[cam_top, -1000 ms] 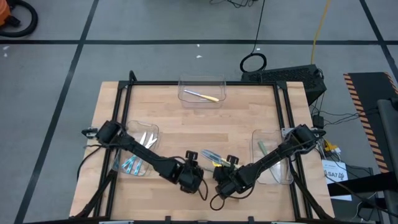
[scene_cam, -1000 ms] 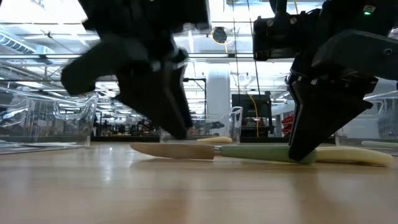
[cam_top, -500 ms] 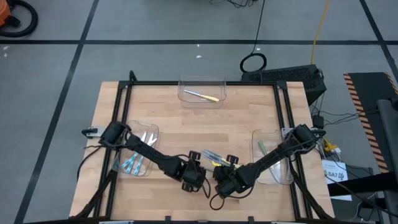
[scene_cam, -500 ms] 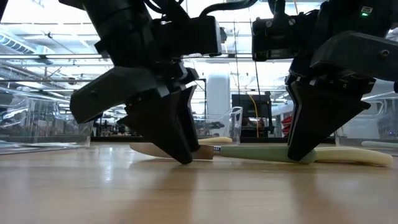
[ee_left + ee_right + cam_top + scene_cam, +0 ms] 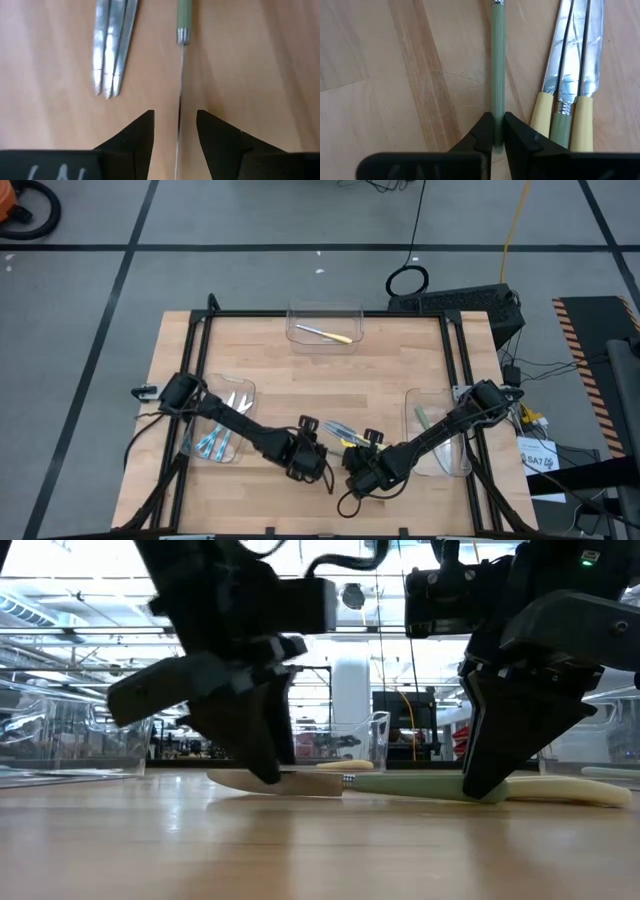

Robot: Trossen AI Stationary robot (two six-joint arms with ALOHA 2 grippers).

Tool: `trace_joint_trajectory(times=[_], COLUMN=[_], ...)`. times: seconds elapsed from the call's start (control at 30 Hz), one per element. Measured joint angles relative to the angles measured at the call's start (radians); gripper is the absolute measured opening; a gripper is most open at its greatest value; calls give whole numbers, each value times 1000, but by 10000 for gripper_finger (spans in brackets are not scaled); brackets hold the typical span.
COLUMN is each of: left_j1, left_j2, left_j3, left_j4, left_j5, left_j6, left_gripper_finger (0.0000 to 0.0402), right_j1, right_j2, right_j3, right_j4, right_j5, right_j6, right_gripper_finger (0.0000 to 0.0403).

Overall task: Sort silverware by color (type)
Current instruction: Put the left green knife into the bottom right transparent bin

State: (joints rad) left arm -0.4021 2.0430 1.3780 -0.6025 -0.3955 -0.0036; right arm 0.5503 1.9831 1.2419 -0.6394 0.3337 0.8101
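A green-handled knife (image 5: 400, 785) from the silverware lies near the table's front middle, its blade (image 5: 180, 85) standing on edge. My right gripper (image 5: 498, 125) is shut on its handle. My left gripper (image 5: 175, 130) is open, one finger on each side of the blade, with a gap on both sides. Beside the knife lie three more utensils (image 5: 567, 75), two with yellow handles and one with a green handle. In the high view my left gripper (image 5: 308, 430) and my right gripper (image 5: 368, 442) stand at the two ends of the knife. My right gripper pinches the knife's green handle (image 5: 497, 107) between its two fingers, close to the handle's free end. The fingers come steeply from above and lie in line with the handle. The knife rests on the table, with its blade (image 5: 280, 782) pointing toward my left gripper.
Three clear bins stand on the table. The one at the far middle (image 5: 325, 315) holds a yellow-handled utensil (image 5: 322, 333). The left one (image 5: 245, 392) holds light blue utensils (image 5: 212, 444). The right one (image 5: 410, 402) holds a green one (image 5: 422, 418). A black frame (image 5: 325, 313) runs round the tabletop.
My left gripper has moved a little toward the table's far edge and down, and now straddles the knife's blade. It has stayed open. My right gripper and the knife have kept still.
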Motion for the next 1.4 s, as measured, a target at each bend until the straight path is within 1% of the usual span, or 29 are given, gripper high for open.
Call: trace_joint_trajectory(times=[0.07,0.13,0.23,0.3,0.47,0.5,0.63,0.77,0.93,1.0,1.07,1.17,1.27,1.4], left_j1=[34,63,85,88,90,90,91,92,92,92,92,93,93,92], left_j2=[0,-3,-7,-7,-6,-5,-5,-4,-3,-3,-3,-2,-2,-2], left_j3=[-13,-37,-66,-68,-68,-65,-63,-63,-63,-63,-64,-64,-64,-64], left_j4=[30,64,101,96,106,105,111,116,122,122,124,125,127,128], left_j5=[86,140,153,162,208,217,225,231,233,235,235,236,237,238], left_j6=[2,-1,-1,0,30,39,46,57,78,79,85,91,79,23], left_gripper_finger=[156,156,137,110,21,13,11,11,11,11,11,11,11,13], right_j1=[0,1,2,2,2,2,7,8,-3,-7,-13,-23,-27,-27], right_j2=[0,0,0,0,1,1,-5,-9,-8,-8,-8,-10,-10,-10], right_j3=[0,0,0,0,0,0,15,29,29,29,29,30,30,30], right_j4=[5,3,7,9,15,13,6,-1,2,6,12,21,28,28], right_j5=[1,0,2,3,3,10,31,93,110,109,92,56,46,42], right_j6=[1,4,5,9,10,7,-15,-34,-46,-40,-40,-37,-37,-37], right_gripper_finger=[22,22,25,29,53,59,85,110,119,114,101,68,27,23])
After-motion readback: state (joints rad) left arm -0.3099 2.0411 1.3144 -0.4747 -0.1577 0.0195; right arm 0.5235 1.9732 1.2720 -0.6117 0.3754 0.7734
